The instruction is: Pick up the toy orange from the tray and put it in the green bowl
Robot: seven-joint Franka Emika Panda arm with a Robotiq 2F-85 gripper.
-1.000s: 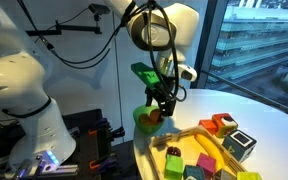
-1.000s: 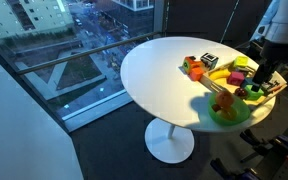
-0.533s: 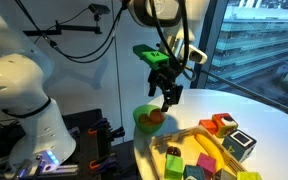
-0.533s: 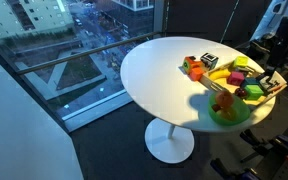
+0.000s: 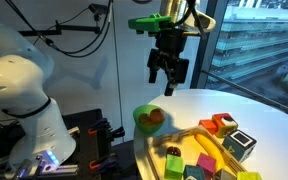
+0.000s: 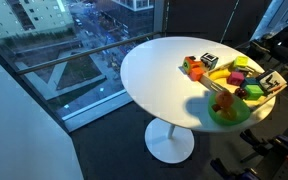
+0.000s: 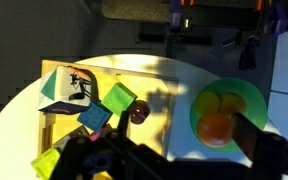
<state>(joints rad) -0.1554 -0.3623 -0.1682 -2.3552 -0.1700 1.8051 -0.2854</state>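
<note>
Since the earlier frame the hand (image 5: 167, 82) rose clear, fingers apart and empty; the toy orange (image 5: 156, 117) lay below it in the green bowl (image 5: 140, 121).

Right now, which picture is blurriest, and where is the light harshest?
The wrist view is softest: the small orange ball in the lime-green plastic bowl looks smeared, and hard sunlight patches the light wooden tray; in an exterior view the round white table is sharper.

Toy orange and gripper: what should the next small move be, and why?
Probably just lift away to rest: the toy orange lies inside the green bowl, and the gripper hangs open and empty above it, so the placement looks done.
</note>
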